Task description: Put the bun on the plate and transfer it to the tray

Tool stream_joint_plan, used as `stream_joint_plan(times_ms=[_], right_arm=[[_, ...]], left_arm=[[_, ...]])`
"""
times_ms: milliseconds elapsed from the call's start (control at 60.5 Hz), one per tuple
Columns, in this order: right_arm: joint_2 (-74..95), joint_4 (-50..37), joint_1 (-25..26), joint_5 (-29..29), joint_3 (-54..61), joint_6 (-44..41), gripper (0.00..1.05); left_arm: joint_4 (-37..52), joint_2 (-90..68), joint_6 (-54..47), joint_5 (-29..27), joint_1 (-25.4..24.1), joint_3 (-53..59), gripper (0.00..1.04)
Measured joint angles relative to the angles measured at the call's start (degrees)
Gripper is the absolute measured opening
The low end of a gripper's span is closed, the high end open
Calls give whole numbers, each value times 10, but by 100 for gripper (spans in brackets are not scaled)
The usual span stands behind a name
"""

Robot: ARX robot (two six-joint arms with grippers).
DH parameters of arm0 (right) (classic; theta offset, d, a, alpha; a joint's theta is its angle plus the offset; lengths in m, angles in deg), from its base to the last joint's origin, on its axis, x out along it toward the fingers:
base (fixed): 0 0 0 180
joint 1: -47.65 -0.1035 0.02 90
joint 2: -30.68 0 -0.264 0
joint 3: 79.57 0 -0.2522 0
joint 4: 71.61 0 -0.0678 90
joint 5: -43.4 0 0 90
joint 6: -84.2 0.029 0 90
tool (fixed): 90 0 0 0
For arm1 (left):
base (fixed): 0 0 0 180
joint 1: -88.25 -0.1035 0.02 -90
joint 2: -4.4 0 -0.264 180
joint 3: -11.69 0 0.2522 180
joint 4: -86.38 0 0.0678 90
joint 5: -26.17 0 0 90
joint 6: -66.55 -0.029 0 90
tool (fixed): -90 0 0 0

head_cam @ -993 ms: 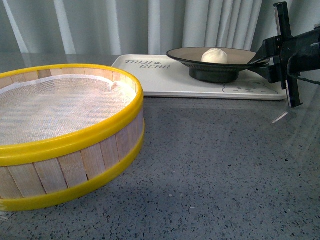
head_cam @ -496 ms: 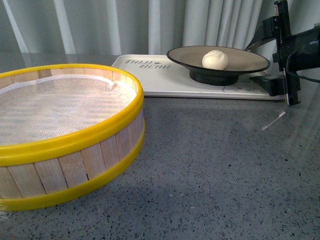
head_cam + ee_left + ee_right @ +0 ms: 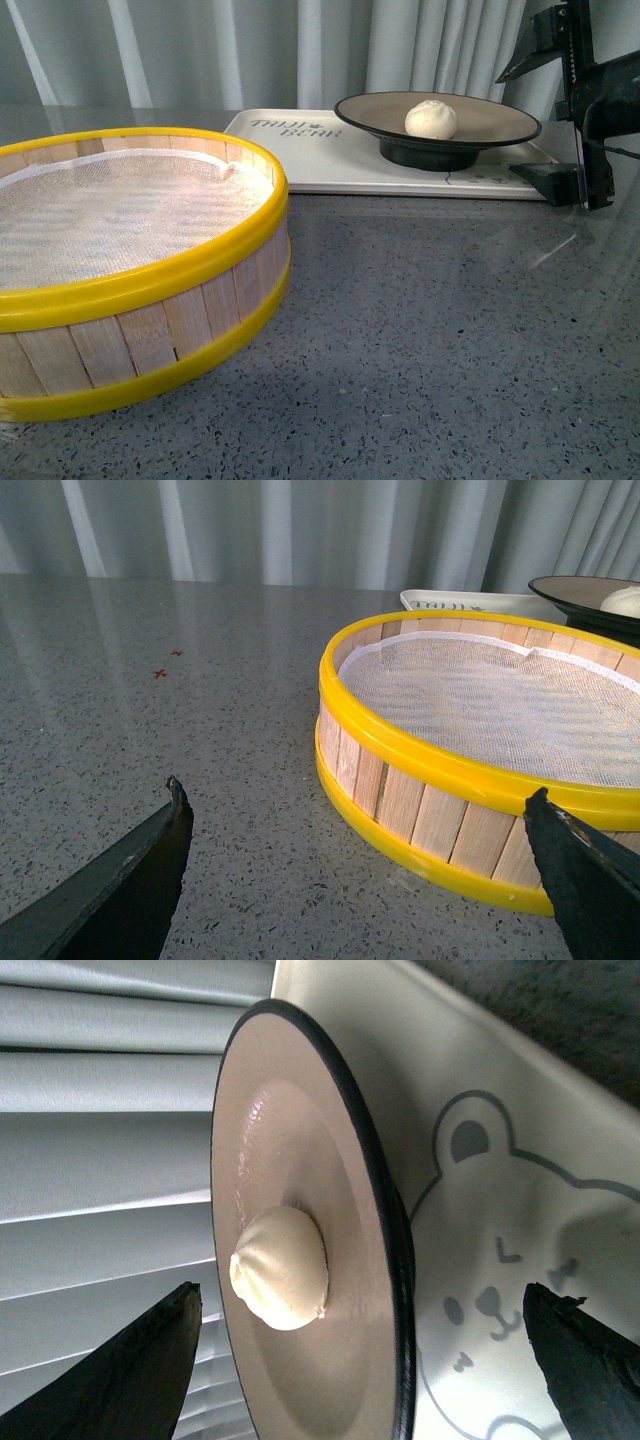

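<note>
**Bun on plate, plate on tray, both grippers spread**

The bun (image 3: 431,118) sits inside the plate (image 3: 500,122), a little off its centre. The plate stands on the tray (image 3: 330,150), toward the tray's right end, beside the bear drawing (image 3: 500,1290) printed there. The tray lies flat on the grey speckled tabletop (image 3: 420,330), at the far side near the curtain.

The right gripper (image 3: 560,110) hangs just beside the plate's right edge, its fingers spread wide, one above rim level and one down near the tray's corner; it touches nothing and holds nothing.

The left gripper (image 3: 360,870) is also spread and empty, low over the tabletop, facing the yellow-rimmed steamer basket (image 3: 150,290), which stands in the near left with a white mesh liner inside.
</note>
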Motion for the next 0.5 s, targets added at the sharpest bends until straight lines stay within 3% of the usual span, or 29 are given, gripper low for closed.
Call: stream_joint_plan(times_ms=[298, 463, 496], right_arm=[[-182, -17, 22, 67, 162, -52, 96], [-342, -26, 60, 217, 268, -207, 96], [-381, -47, 69, 273, 296, -270, 96]], left_arm=[[0, 0, 0, 0, 0, 0, 98], [0, 0, 0, 0, 0, 0, 98], [0, 0, 0, 0, 0, 0, 98]])
